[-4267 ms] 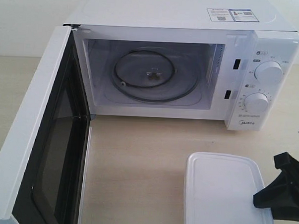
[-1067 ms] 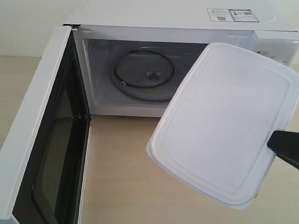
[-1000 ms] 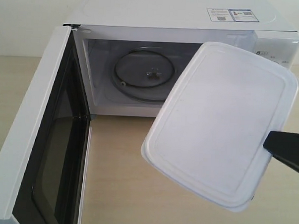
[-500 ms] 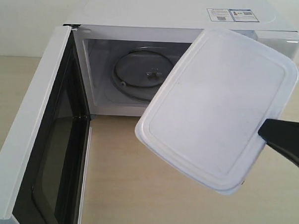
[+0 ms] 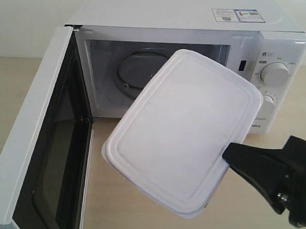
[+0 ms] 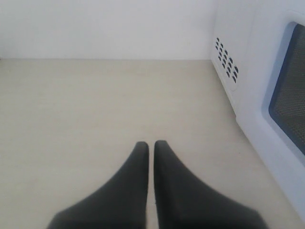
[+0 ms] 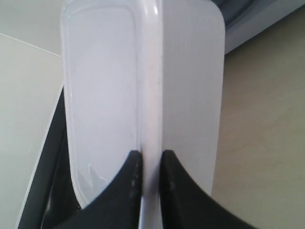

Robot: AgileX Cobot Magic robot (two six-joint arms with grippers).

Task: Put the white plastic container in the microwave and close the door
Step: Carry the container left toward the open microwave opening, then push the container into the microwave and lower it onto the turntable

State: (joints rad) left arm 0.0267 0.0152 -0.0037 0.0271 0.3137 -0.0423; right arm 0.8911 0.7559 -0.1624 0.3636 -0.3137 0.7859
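Since half a second earlier, the white plastic container had shifted left and lower across the exterior view, uncovering the upper dial on the control panel, and more of the right arm had come into view. At inspection the container was held clear of the desk, tilted with its flat lid facing the camera, in front of the open cavity of the microwave and not yet inside it. It screened the right part of the glass turntable. The right claw was pinching the container's rim at the end nearest the arm, one finger on the lid side and one on the body side. The door stood swung wide open on the left. The left claw had its fingers pressed together with nothing between them, positioned above bare desk beside the door's outer face.
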